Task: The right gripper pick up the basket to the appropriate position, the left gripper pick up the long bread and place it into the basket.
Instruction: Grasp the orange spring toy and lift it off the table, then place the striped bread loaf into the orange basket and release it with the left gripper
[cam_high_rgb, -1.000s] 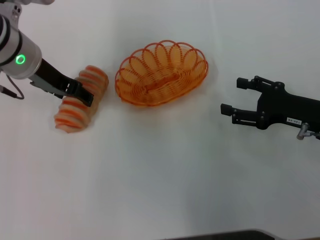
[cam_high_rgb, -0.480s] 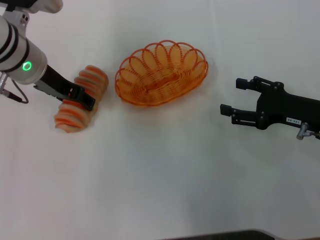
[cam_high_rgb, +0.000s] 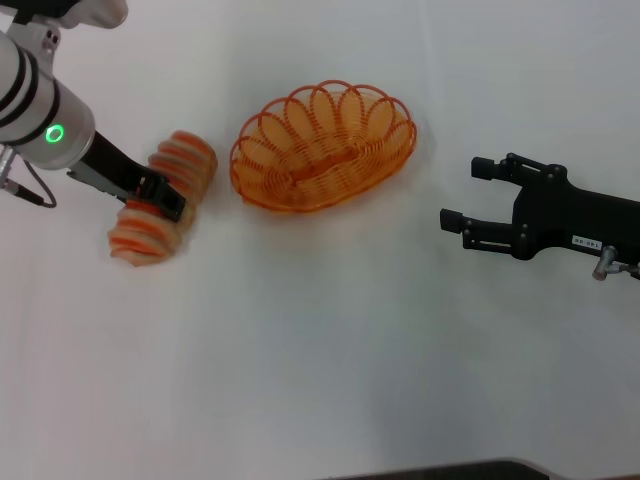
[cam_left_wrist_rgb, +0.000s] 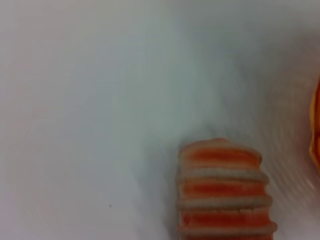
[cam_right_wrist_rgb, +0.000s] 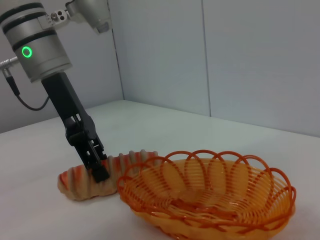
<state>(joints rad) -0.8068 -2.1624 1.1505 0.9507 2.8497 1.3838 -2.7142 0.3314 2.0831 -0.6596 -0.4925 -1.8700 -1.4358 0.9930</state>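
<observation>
The long bread (cam_high_rgb: 160, 200), a tan loaf with orange-brown ridges, lies on the white table left of the basket (cam_high_rgb: 322, 148), an oval orange wire basket. My left gripper (cam_high_rgb: 165, 198) is down at the loaf's middle, straddling it across its width; the right wrist view shows the left gripper (cam_right_wrist_rgb: 97, 167) low against the bread (cam_right_wrist_rgb: 80, 182), which rests on the table beside the basket (cam_right_wrist_rgb: 210, 197). The left wrist view shows the bread's (cam_left_wrist_rgb: 225, 192) end. My right gripper (cam_high_rgb: 465, 193) hovers open to the right of the basket, a gap apart, holding nothing.
The white table (cam_high_rgb: 320, 350) stretches wide in front of the basket and bread. Grey wall panels (cam_right_wrist_rgb: 225, 55) stand behind the table. A dark edge (cam_high_rgb: 450, 470) marks the near side of the table.
The left arm has tilted more upright and its gripper has drawn in slightly over the loaf's middle. Bread, basket and right arm have not moved.
</observation>
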